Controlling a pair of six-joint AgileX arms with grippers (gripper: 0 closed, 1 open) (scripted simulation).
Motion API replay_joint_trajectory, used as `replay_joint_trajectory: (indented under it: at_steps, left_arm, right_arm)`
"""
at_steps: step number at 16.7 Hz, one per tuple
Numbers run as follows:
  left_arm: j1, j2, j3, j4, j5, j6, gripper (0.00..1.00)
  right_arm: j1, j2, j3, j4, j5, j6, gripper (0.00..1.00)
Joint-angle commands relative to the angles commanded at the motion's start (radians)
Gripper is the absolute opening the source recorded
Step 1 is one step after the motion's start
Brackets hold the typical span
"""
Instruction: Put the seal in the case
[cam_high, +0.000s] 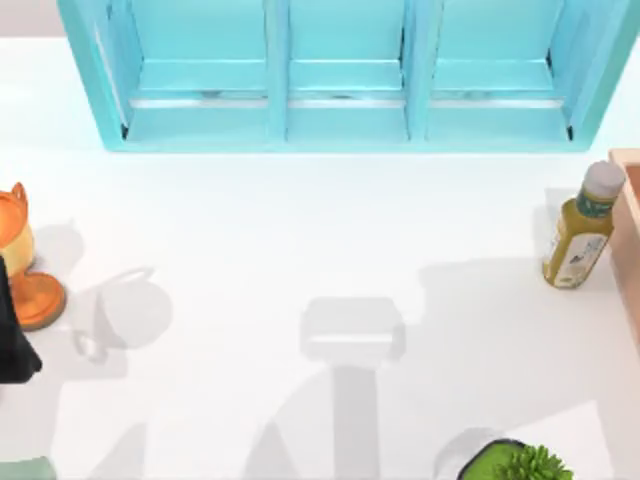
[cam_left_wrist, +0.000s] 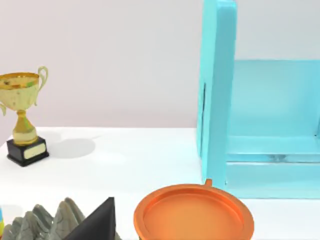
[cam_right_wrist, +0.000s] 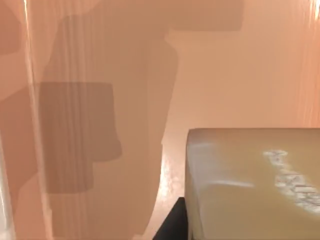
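One seal (cam_right_wrist: 250, 185) close at right tool, grip unclear; one case (cam_high: 340, 80), three compartments

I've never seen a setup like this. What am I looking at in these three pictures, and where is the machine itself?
This is a simulated table with two AgileX robot arms. One picture looks down from above; the other two come from cameras on the arms' wrists.

From above you see the turquoise case with three open compartments at the back, an orange object with a round base at the left edge, a yellow bottle at the right, and a green plant at the front. A dark piece of the left arm shows beside the orange object.

The left wrist camera also catches a gold trophy. The right wrist camera looks closely at a tan block, the seal, against a peach-coloured surface.
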Motion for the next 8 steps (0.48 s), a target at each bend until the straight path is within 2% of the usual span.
replay_joint_trajectory:
  at_steps: [8]
  left_arm:
    - [0.0, 0.0, 0.0, 0.0, 0.0, 0.0, 1.0]
  right_arm:
    - [-0.004, -0.015, -0.043, 0.012, 0.001, -0.018, 0.0]
